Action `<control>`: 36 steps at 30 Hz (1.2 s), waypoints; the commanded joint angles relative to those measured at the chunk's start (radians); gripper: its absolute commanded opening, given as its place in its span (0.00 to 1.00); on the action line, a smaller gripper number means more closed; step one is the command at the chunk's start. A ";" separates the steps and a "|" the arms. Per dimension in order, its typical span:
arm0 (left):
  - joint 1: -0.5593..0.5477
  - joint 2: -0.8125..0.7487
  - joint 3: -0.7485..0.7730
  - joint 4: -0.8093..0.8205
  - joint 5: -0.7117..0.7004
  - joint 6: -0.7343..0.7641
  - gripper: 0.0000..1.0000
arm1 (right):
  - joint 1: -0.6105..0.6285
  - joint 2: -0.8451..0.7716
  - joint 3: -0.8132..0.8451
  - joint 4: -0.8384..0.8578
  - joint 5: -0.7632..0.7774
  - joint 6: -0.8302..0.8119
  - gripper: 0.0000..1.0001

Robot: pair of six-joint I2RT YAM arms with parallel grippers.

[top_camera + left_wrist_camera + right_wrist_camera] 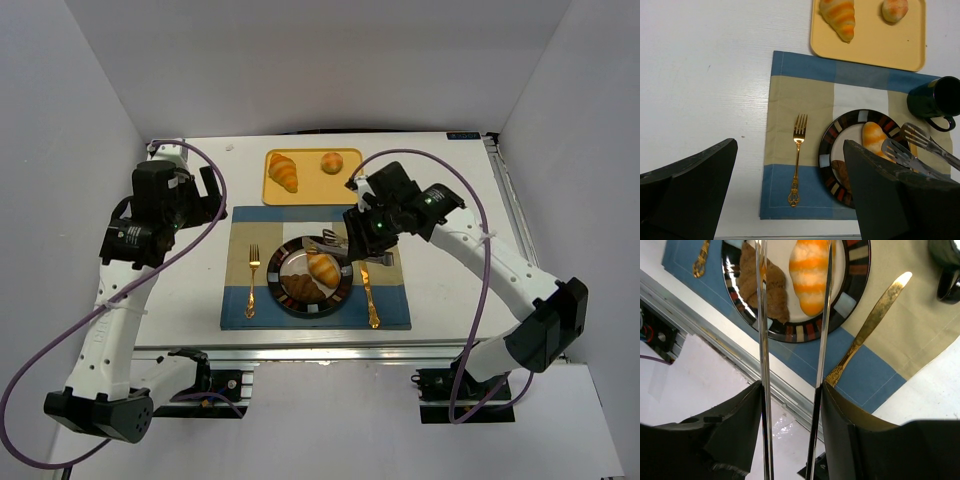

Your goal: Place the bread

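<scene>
An orange-striped bread roll (pixel 323 267) lies on the dark patterned plate (pixel 275 275) next to a brown croissant (pixel 303 289). My right gripper (pixel 362 243) is shut on metal tongs (pixel 762 340), which point over the plate. In the right wrist view the spread tong arms lie on either side of the roll (pixel 810 272), and I cannot tell whether they touch it. My right gripper (pixel 792 387) also shows there. My left gripper (pixel 790 150) is open and empty, high above the left of the placemat, and shows in the top view (pixel 205 190).
A yellow tray (pixel 310 190) at the back holds a croissant (pixel 283 171) and a small bun (pixel 331 162). A gold fork (pixel 252 280) lies left of the plate and a gold knife (pixel 369 295) right of it on the checked placemat (pixel 240 235). A dark mug (pixel 935 97) stands beside the plate.
</scene>
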 commanded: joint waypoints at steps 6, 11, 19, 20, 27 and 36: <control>-0.004 0.001 0.030 0.010 -0.015 0.011 0.98 | 0.003 -0.035 0.041 0.091 0.069 0.007 0.50; -0.004 0.018 0.048 0.002 -0.035 0.012 0.98 | -0.043 0.011 0.143 0.161 0.283 0.059 0.50; -0.004 0.062 0.120 -0.027 -0.100 0.011 0.98 | -0.464 0.248 0.276 0.336 0.308 0.098 0.52; -0.004 0.068 0.128 -0.029 -0.109 0.014 0.98 | -0.494 0.320 0.310 0.344 0.311 0.096 0.52; -0.004 0.125 0.171 -0.024 -0.182 -0.003 0.98 | -0.635 0.678 0.592 0.319 0.356 0.064 0.52; -0.004 0.163 0.179 -0.033 -0.239 -0.061 0.98 | -0.735 0.948 0.756 0.345 0.338 0.072 0.54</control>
